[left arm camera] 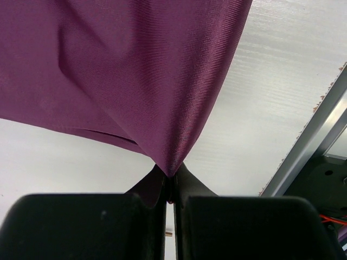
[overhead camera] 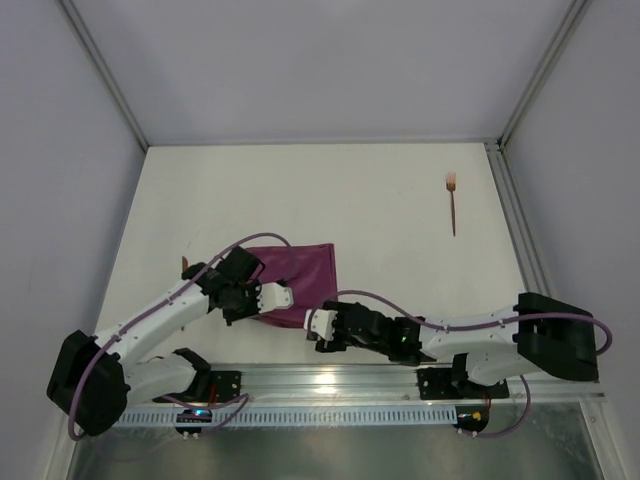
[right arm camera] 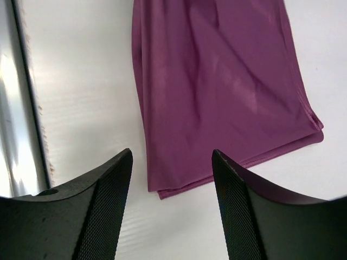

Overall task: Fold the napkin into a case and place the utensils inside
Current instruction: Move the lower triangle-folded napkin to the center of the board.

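Clamped fully shut with the left gripper (left arm camera: 169,185) on a pinch of the plain maroon-purple soft cloth napkin (left arm camera: 119,76), tenting the fabric up off the white table top (left arm camera: 260,108), probably to carry that edge across for a further fold. Spread wide with the right gripper (right arm camera: 172,162), gripping nothing, poised at the cloth's near right corner, likely let go so that the other side can pull the fold freely. Lying near and left of centre on the table top, between the two grippers, folded in layers but not yet a narrow case. Resting far right, well apart and untouched: a slim copper-coloured metal fork (overhead camera: 452,205), presumably left there until a pouch exists. Only from overhead: the fork, both arms, most of the cloth's outline. Only from the left wrist: the pinch itself, jaws pressed together with fabric between. Only from the right wrist: stacked edges at the cloth's corner, and bare table between the mesh-faced black fingers (right arm camera: 103,206). Second utensil: not made out for certain.
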Action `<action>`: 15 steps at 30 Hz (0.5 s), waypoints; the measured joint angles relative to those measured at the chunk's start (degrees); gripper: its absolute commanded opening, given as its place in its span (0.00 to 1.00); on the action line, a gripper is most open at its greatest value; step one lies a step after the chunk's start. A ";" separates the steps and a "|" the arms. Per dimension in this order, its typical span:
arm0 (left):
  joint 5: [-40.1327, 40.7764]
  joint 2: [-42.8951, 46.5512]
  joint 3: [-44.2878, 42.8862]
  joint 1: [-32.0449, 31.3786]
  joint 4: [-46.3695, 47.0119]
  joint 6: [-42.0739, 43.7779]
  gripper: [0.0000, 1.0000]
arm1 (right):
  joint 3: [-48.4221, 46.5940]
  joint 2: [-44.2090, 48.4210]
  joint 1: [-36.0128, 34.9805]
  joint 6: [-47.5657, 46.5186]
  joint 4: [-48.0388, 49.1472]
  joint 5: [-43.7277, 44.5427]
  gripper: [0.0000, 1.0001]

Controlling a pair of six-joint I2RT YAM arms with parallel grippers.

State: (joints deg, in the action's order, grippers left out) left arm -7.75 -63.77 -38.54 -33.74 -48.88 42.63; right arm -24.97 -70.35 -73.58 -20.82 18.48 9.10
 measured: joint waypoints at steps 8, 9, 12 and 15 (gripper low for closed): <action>-0.68 -1.25 -0.66 0.00 -2.21 1.42 0.00 | 0.11 -9.86 -0.57 -8.94 3.30 3.82 0.65; -0.68 -1.29 -0.66 0.00 -2.43 1.46 0.00 | 0.09 -9.92 -0.57 -9.49 2.54 3.74 0.64; -0.72 -1.29 -0.72 0.00 -2.80 1.70 0.00 | -0.11 -9.33 -0.57 -11.47 -1.07 3.10 0.64; -0.76 -1.55 -0.79 0.00 -2.86 1.84 0.06 | -0.28 -6.32 0.50 -12.04 -5.70 1.49 0.63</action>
State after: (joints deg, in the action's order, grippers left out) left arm -8.51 -65.32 -39.33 -33.74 -51.75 44.47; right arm -25.26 -76.66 -73.08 -32.86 12.78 10.59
